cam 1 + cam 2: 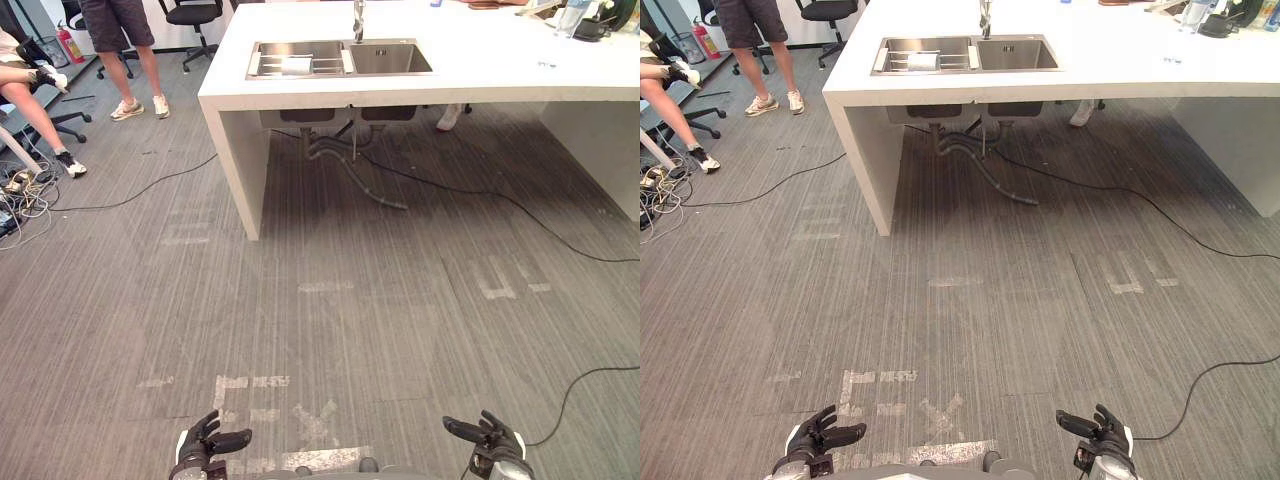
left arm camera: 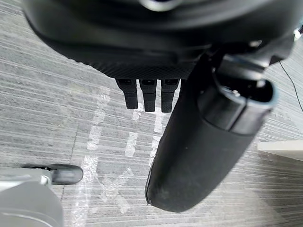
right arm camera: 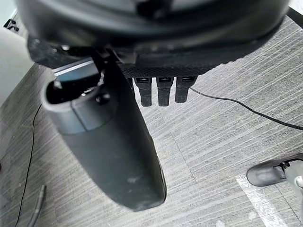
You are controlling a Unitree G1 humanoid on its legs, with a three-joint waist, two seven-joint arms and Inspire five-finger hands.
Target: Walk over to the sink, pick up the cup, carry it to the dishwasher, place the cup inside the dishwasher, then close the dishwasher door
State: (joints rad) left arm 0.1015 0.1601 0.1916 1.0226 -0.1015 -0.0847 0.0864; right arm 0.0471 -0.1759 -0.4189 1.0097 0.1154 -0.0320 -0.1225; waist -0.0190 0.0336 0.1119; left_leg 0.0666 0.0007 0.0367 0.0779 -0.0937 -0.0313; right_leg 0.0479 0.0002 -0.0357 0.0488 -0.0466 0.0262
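A steel double sink (image 1: 390, 58) is set in a white counter (image 1: 480, 70) far ahead, with a tap (image 1: 358, 18) behind it. A pale object (image 1: 297, 65) lies on a rack in the sink's left basin; I cannot tell what it is. My left hand (image 1: 205, 442) and right hand (image 1: 490, 440) hang low over the grey floor, well short of the counter. Both are open and hold nothing. In the wrist views the left hand's fingers (image 2: 147, 97) and the right hand's fingers (image 3: 163, 90) hang straight over bare floor.
A person (image 1: 125, 50) stands at the far left beside an office chair (image 1: 192, 15). Another person's legs (image 1: 30, 100) show further left, above tangled cables (image 1: 20, 195). A cable (image 1: 520, 215) runs from under the sink across the floor. White tape marks (image 1: 250, 385) lie ahead.
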